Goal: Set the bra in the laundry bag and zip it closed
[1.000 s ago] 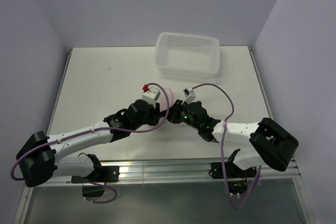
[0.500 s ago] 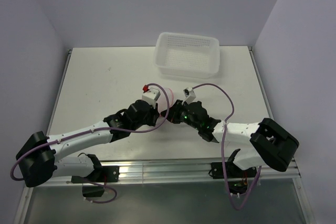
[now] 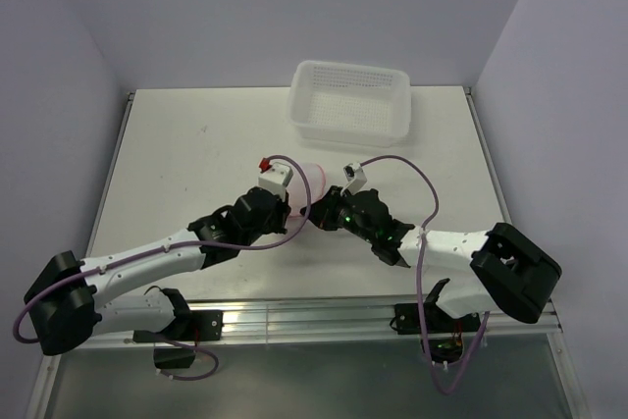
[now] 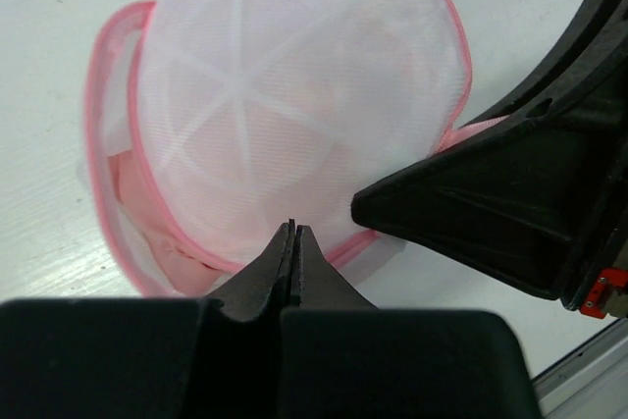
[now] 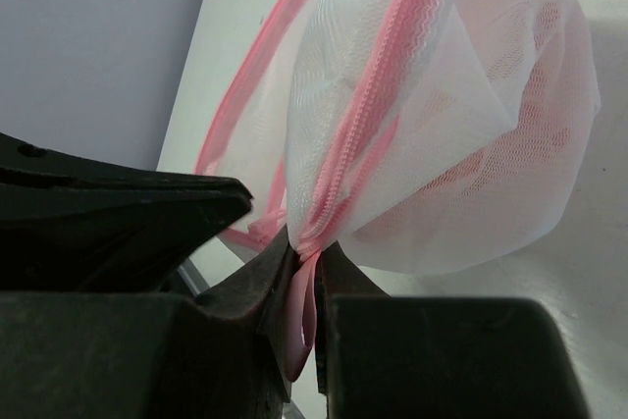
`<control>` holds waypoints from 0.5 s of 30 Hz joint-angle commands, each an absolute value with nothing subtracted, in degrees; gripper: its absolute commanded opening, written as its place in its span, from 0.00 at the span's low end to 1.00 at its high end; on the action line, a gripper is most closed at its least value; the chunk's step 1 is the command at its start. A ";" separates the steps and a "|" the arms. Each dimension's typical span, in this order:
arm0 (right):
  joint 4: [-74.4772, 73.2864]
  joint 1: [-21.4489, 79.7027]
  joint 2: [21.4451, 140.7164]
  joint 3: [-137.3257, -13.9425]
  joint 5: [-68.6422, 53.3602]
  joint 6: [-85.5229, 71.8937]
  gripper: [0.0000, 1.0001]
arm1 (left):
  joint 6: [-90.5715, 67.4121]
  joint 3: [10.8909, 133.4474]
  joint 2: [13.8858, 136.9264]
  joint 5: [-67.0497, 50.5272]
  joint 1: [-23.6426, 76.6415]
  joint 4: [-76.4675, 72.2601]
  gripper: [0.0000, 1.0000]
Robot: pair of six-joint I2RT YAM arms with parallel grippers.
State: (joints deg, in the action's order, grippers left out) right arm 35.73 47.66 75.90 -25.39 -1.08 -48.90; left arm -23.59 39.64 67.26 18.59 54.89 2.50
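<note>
Right gripper (image 5: 304,254) pinching laundry bag (image 5: 461,144) rim, left gripper (image 4: 294,235) closed against it

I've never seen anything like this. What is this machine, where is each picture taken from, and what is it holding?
These are two robot arms bolted at the near edge of a table, each ending in a two-finger gripper. The wide picture comes from a fixed camera above; the close-ups come from a camera on each wrist. On the table are a white basket and a round mesh bag with a pink zipper rim; a pink bra shows through it. The right gripper pinches the bag's zipper end. The left gripper is closed, tips at the rim; whether it pinches anything is unclear.
</note>
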 commanded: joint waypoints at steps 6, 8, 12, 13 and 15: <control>37.44 47.99 73.13 -24.96 -0.09 -47.55 0.00 | -27.42 37.79 61.88 27.77 55.11 2.11 0.00; 37.79 47.99 72.78 -24.26 1.22 -47.64 0.00 | -28.56 37.27 61.17 29.17 55.11 2.37 0.00; 38.76 48.08 72.60 -23.73 0.35 -45.89 0.00 | -28.91 37.26 60.82 20.23 54.58 0.53 0.00; 39.80 48.08 72.60 -23.64 0.35 -45.44 0.00 | -29.53 37.61 61.34 18.91 54.58 -1.04 0.00; 40.95 48.08 73.21 -22.86 0.53 -44.30 0.00 | -32.77 37.53 61.61 16.97 54.58 -0.97 0.07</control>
